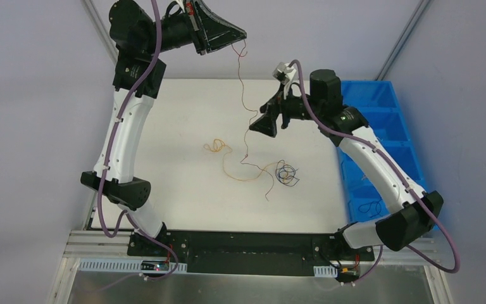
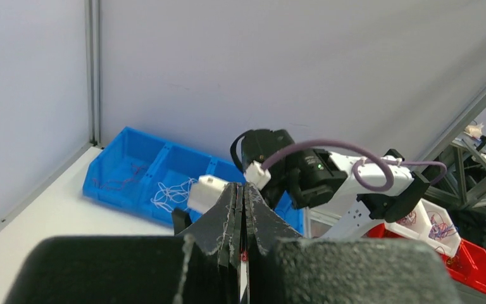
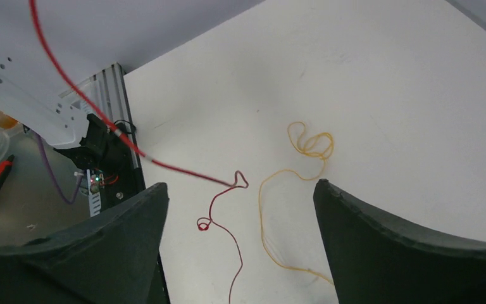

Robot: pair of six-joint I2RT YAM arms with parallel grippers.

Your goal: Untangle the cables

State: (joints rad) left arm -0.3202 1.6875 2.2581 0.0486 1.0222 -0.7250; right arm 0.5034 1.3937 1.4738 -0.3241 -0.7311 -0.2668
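Cables: orange wire (image 1: 218, 147) lies looped on the table (image 1: 183, 107). The red wire (image 1: 241, 95) hangs from the left gripper (image 1: 240, 33), whose fingers are pinched shut on its top end, and its tail trails onto the table. The right gripper (image 3: 242, 190) is spread wide and holds nothing. A dark clump (image 1: 286, 172) lies beside the tail. Step judged: drawing the red wire free; next, lift it clear. The blue bin (image 1: 389, 95) holds sorted wires, a bluish one (image 1: 370, 208) nearest.

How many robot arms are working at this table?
2. The left arm reaches toward the far edge, left gripper shut on the red wire; the right arm holds the open right gripper over the table.
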